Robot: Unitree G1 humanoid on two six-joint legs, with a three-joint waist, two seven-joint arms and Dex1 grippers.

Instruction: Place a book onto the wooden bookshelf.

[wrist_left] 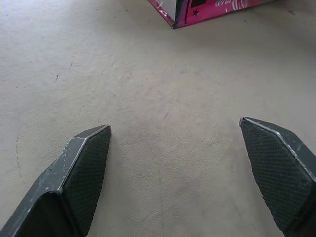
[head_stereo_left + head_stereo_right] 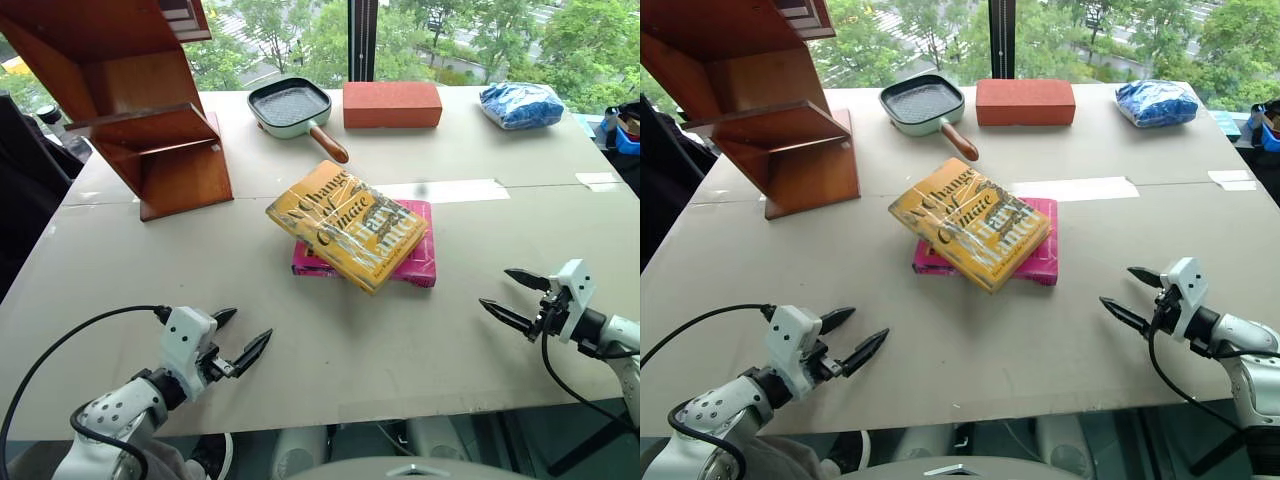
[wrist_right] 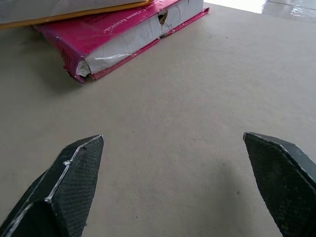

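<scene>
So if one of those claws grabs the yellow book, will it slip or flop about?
Probably slippery: the yellow book is wrapped in glossy plastic that catches the light. It looks thick and hardbound, so likely stiff and fairly heavy for its size. It lies skewed on the pink book, overhanging it, so a push may slide or tilt it.

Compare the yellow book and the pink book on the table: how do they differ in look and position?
The yellow book lies on top, turned at an angle; the pink book lies flat on the table beneath it, mostly covered. The yellow book shows large dark title lettering; the pink book shows just its magenta cover edges and white pages. Both lie between the two open grippers, untouched.
</scene>
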